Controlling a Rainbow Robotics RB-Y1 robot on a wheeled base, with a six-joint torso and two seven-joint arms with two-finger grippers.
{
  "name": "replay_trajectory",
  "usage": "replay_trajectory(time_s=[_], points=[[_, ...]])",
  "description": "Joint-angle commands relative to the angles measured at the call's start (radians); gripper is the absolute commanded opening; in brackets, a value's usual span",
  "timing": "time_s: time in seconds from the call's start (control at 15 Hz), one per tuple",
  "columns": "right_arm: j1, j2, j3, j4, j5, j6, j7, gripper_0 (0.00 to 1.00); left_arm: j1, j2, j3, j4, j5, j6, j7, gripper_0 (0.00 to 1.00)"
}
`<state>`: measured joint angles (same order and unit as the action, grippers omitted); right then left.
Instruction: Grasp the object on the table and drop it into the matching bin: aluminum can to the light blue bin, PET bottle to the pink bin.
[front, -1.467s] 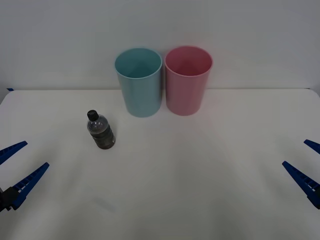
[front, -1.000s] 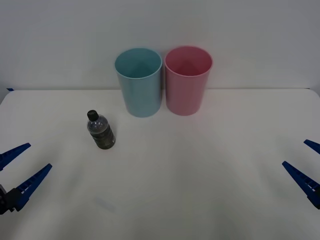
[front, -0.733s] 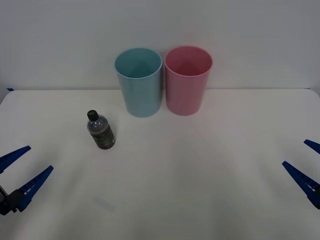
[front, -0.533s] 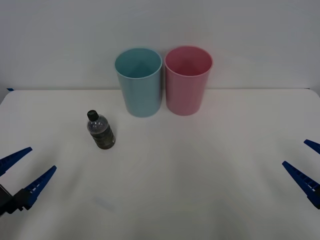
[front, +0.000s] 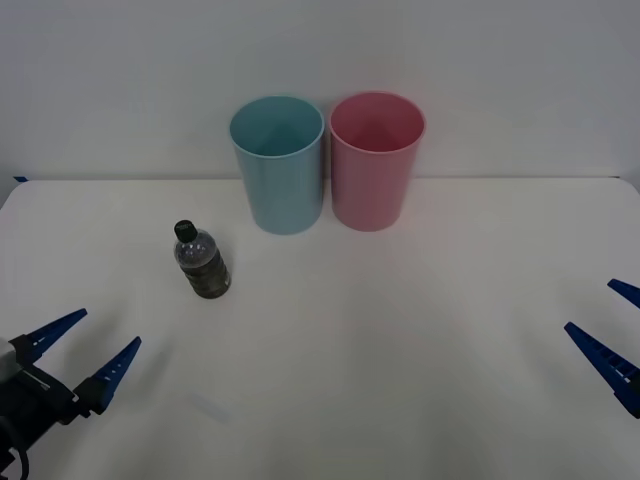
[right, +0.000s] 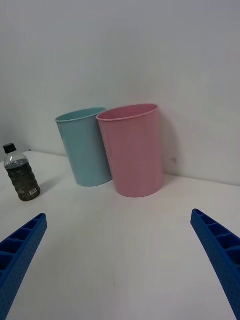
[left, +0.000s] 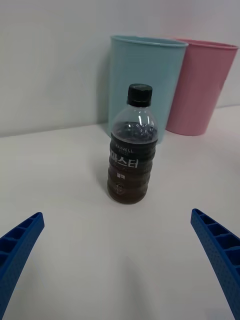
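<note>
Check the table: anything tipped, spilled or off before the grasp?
Nothing stands out. The bottle stands upright, capped, with no liquid around it. The blue bin and pink bin stand upright side by side at the back. The left gripper and right gripper have open jaws, clear of everything.

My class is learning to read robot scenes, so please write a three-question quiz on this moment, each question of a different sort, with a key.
1. True or false: the PET bottle stands upright on the table, apart from both bins.
2. Multiple choice: seen from the front, the pink bin stands where relative to the light blue bin? A. to its right B. to its left C. behind it
3. Fill in: the tool nearer the bottle is the ____ tool.

Key
1. True; nothing grips it.
2. A; they stand side by side at the table's far edge.
3. Left. The left tool is open, low on the bottle's side of the table, while the right tool waits open at the far right edge.
</note>
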<state>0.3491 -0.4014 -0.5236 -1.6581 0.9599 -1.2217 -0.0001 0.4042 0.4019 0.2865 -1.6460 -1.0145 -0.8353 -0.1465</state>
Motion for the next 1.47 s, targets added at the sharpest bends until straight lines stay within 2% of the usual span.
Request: replay_trajectory(time_s=[0.07,0.4,0.6,0.93,1.47], points=[[0.0,0.0,0.0,0.0,0.0,0.0,0.0,1.0,-0.01,0.0,-0.05,0.0,0.01,0.071,-0.008,1.0],[0.0,0.0,0.0,0.0,0.0,0.0,0.0,1.0,-0.044,-0.044,-0.095,0.002,0.022,0.148,0.001,1.0],[0.0,0.0,0.0,0.0,0.0,0.0,0.0,1.0,-0.073,-0.078,-0.121,0.003,-0.004,0.203,0.005,1.0],[0.0,0.0,0.0,0.0,0.0,0.0,0.0,1.0,-0.123,-0.084,-0.201,0.008,-0.003,0.328,-0.002,1.0],[0.0,0.0,0.0,0.0,0.0,0.0,0.0,1.0,-0.262,-0.084,-0.239,0.15,0.002,0.332,-0.033,1.0]])
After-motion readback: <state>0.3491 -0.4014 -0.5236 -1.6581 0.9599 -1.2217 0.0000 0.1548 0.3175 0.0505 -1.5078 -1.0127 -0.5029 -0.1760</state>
